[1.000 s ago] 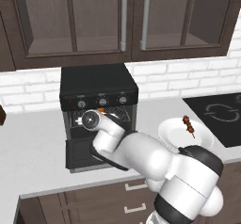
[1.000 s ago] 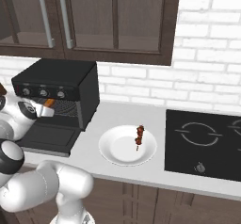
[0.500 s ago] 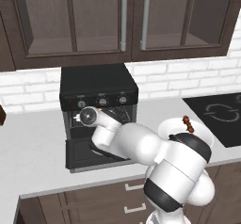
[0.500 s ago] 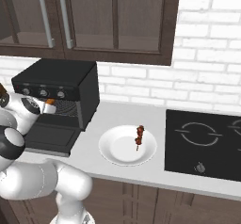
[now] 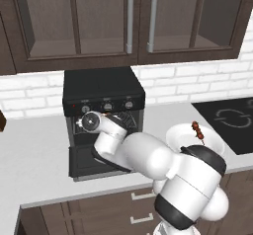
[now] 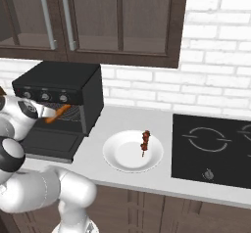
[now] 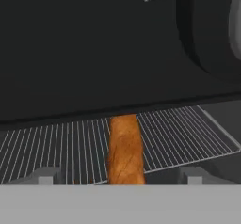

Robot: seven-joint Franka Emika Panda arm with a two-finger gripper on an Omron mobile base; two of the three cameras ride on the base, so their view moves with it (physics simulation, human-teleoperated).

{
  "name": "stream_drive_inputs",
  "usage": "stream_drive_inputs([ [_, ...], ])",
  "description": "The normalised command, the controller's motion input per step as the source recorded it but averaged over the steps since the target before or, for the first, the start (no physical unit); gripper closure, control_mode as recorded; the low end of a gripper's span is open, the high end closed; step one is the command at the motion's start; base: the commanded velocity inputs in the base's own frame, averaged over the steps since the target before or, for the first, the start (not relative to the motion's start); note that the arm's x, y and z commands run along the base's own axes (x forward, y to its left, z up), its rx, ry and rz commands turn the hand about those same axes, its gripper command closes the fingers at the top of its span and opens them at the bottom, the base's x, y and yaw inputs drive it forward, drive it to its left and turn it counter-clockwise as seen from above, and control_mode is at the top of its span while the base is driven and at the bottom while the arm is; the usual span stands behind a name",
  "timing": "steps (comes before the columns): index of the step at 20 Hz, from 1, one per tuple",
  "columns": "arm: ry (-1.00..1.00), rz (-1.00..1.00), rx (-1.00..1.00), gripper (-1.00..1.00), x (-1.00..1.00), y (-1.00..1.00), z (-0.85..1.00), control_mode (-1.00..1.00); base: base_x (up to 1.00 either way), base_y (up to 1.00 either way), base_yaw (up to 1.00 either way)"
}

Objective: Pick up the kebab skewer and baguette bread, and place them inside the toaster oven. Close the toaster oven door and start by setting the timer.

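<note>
Gripper [image 7: 116,178] spread wide, baguette bread [image 7: 124,150] lying lengthwise on the toaster oven [image 5: 103,98] rack, apparently let go. Kebab skewer [image 6: 145,141] waiting on the plate [image 6: 122,158], right.

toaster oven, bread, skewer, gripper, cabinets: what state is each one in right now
toaster oven: door dropped open
baguette: lying on the wire rack, one end poking out of the oven mouth
gripper: open, fingers apart either side of the baguette
kebab skewer: lying on the white plate
upper cabinet doors: shut
</note>
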Motion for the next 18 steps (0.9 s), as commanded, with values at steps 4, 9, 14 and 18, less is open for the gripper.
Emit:
stream_drive_inputs([
  [4,0.08,0.0,0.0,-1.0,-0.47,-0.01,0.61,-1.0,0.0,0.0,0.0],
  [9,0.12,-0.01,0.0,-1.0,-0.69,-0.18,0.5,-1.0,0.0,0.0,0.0],
  [14,0.2,0.0,0.0,-1.0,-0.53,-0.5,0.63,-1.0,0.0,0.0,0.0],
  [18,0.13,0.02,0.0,-1.0,-0.46,-0.84,0.29,-1.0,0.0,0.0,0.0],
])
